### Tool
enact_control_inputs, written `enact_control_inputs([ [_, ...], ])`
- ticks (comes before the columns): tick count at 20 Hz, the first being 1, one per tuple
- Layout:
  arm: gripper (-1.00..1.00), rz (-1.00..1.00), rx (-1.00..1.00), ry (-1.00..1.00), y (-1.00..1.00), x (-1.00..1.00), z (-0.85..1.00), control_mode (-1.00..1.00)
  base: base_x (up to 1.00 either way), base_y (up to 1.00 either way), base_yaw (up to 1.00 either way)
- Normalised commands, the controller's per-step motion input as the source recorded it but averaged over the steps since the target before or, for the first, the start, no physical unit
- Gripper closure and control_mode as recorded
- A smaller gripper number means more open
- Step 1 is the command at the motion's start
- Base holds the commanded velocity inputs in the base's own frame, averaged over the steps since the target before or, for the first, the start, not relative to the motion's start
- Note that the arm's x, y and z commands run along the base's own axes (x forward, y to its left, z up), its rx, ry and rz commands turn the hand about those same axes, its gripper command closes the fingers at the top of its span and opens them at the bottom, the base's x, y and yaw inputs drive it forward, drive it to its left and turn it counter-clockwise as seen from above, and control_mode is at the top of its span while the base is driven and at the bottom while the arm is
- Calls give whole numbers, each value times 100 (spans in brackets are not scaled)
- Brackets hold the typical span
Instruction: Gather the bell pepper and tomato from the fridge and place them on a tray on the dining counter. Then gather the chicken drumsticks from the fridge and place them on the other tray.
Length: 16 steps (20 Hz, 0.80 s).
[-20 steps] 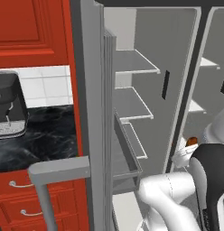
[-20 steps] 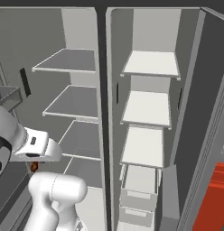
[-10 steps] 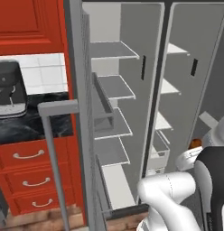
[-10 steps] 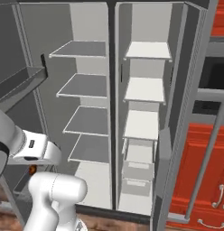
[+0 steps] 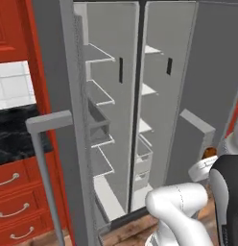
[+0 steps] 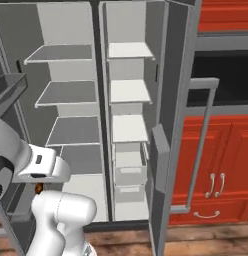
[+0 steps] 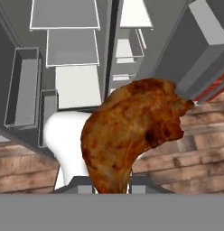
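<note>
- A red-brown, lumpy chicken drumstick (image 7: 132,135) is clamped in the two-finger gripper (image 7: 111,187); the jaws are drawn narrow around its lower end, and the meat rises up and to the right across the middle of the hand view.
- The finger tips themselves are mostly hidden behind the meat; grey finger bases are seen just either side of it at the bottom.
- A small orange-brown patch (image 5: 208,153) is seen beside the white arm in the left base view, and another (image 6: 39,187) under the white forearm in the right base view; most likely the same drumstick, too small to confirm.
- The tall grey steel double-door fridge (image 5: 154,72) (image 6: 98,65) (image 7: 77,54) is seen with both doors swung wide.
- Pale grey inner shelves (image 6: 128,90) are stacked in both compartments; no food can be made out on them.
- Drawers (image 6: 130,170) are seen low in the right compartment, both pushed in.
- A long vertical bar handle (image 6: 198,145) is carried on the open right door; the left door's bar handle (image 5: 44,178) is seen in the left base view.
- Red cabinets with pale handles (image 6: 221,165) (image 5: 10,192) stand on either side of the fridge.
- A black marble countertop (image 5: 13,132) and white tiled wall (image 5: 13,89) are seen left of the fridge.
- A brown wood-plank floor (image 7: 190,158) lies below the gripper.
</note>
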Motion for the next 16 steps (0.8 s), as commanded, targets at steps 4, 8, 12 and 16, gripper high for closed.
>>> enact_control_inputs([
  [4,100,0,0,0,0,0,0,100,-53,27,-47],
  [8,100,0,0,0,0,0,0,100,-88,11,-48],
  [12,100,0,0,0,0,0,0,100,-93,12,-49],
  [16,100,0,0,0,0,0,0,100,-89,27,-52],
])
